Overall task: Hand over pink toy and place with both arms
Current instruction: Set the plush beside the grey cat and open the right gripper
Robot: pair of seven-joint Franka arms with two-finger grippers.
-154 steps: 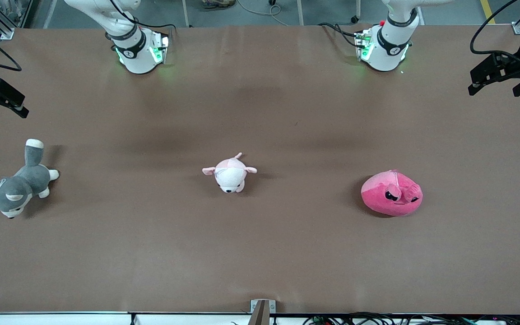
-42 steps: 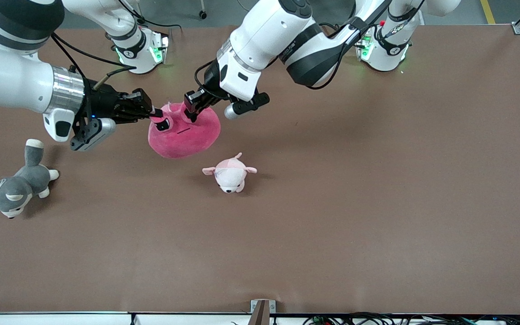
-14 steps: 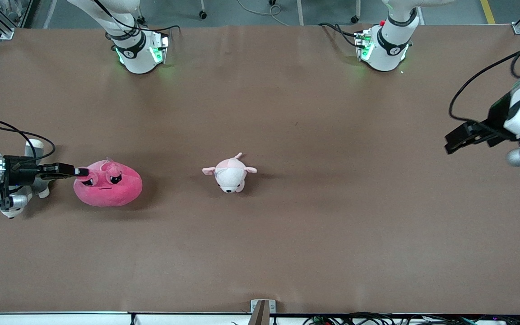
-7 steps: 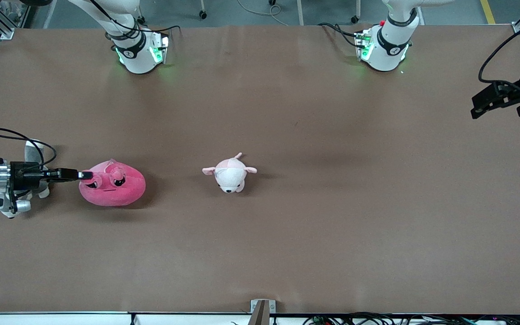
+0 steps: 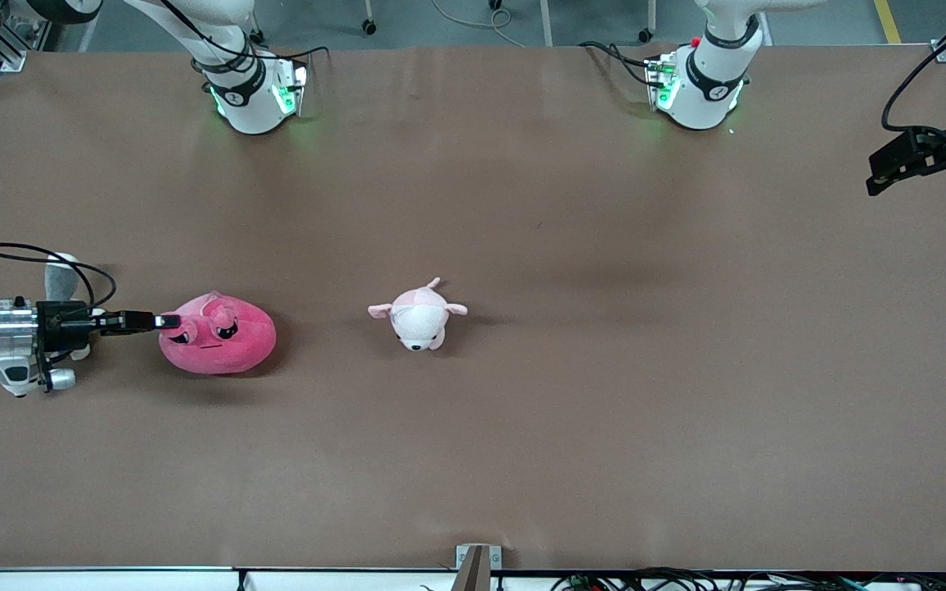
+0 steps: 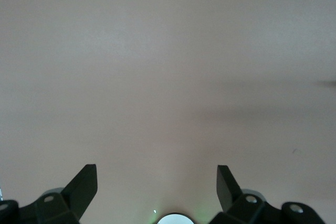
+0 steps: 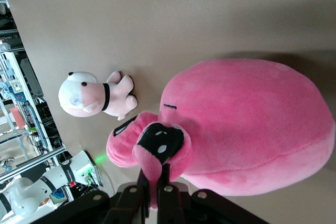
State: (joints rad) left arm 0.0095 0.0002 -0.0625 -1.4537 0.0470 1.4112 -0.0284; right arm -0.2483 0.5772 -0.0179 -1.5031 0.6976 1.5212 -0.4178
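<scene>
The pink toy (image 5: 218,336), a round hot-pink plush with black angry eyes, sits low at the table toward the right arm's end. I cannot tell whether it rests on the surface. My right gripper (image 5: 163,321) is shut on one of its small ears, and in the right wrist view the ear is pinched in the right gripper (image 7: 156,192), with the toy's body (image 7: 247,124) hanging past it. My left gripper (image 5: 892,168) waits open and empty over the table's edge at the left arm's end. The left wrist view shows that left gripper (image 6: 157,174) over bare brown table.
A small pale pink-and-white plush (image 5: 417,316) lies at the table's middle, beside the pink toy, and also shows in the right wrist view (image 7: 92,95). A grey-and-white plush is mostly hidden under the right wrist; its tail (image 5: 58,273) shows. The arm bases (image 5: 251,90) (image 5: 699,82) stand along the back.
The right gripper has carried the pink toy a little toward the table's middle, still gripping its ear. The left arm has drawn back toward its own end of the table.
</scene>
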